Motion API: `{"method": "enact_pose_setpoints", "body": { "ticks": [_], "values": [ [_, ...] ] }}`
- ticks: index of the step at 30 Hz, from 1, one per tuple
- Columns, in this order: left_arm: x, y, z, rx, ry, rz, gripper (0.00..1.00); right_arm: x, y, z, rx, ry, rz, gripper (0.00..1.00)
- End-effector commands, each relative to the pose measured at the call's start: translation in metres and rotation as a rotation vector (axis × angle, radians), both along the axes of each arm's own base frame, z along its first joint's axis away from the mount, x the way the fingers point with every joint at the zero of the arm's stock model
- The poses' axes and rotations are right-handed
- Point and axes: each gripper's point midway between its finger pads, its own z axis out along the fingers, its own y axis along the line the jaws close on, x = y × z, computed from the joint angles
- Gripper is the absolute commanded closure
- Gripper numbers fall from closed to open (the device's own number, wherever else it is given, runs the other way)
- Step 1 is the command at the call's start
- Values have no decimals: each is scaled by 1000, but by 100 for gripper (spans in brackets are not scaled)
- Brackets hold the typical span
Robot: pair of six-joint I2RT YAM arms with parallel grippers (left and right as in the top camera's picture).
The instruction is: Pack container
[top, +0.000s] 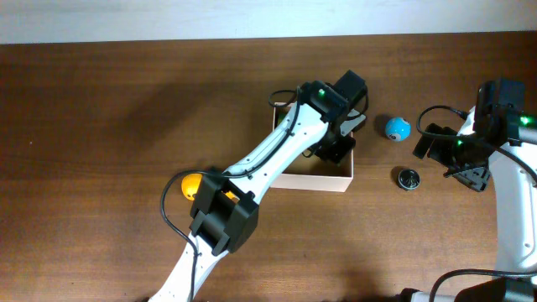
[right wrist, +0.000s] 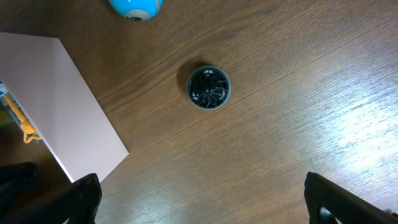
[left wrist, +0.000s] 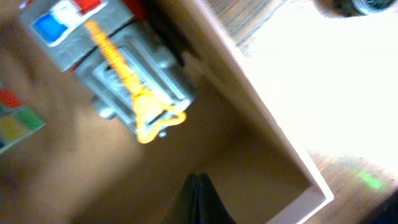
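Observation:
The container [top: 323,179] is a shallow cardboard box with cream-white walls and a tan inside, at the table's middle. My left gripper [top: 338,141] reaches into it. In the left wrist view the fingers [left wrist: 200,200] are shut and empty above the box floor [left wrist: 249,162]. A grey toy with an orange part [left wrist: 134,81] and a coloured cube [left wrist: 15,121] lie inside. My right gripper [top: 446,158] is open and empty to the right of the box, its fingers [right wrist: 202,202] spread over bare table. The box's outer wall also shows in the right wrist view [right wrist: 62,106].
A small black round toy [top: 409,179] lies right of the box, in front of my right gripper [right wrist: 209,87]. A blue ball [top: 398,128] sits behind it, at the top of the right wrist view [right wrist: 135,6]. An orange ball [top: 190,184] lies left, beside the left arm.

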Motion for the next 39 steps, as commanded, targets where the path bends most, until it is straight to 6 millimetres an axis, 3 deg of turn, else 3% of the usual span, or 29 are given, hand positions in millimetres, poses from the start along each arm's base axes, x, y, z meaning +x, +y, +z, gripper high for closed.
{"method": "enact_pose_setpoints", "body": {
  "ticks": [1,10,18,30,39],
  "values": [
    [-1,-5,-4,-14,16,7,98,-1,-5,-2,-13,8,-16,1],
    [1,-8,-15,-19,15,6,98,-2,-5,-2,-13,8,-16,1],
    [2,-6,-36,-3,14,4,98,-1,-5,-2,-13,8,-16,1],
    [33,-10,-33,-4,-137,-3,98,-2,-5,-2,-12,10,-15,1],
    [36,-12,-32,-11,-153,-19,98,-2,-5,-2,-13,9,-15,1]
  ]
}}
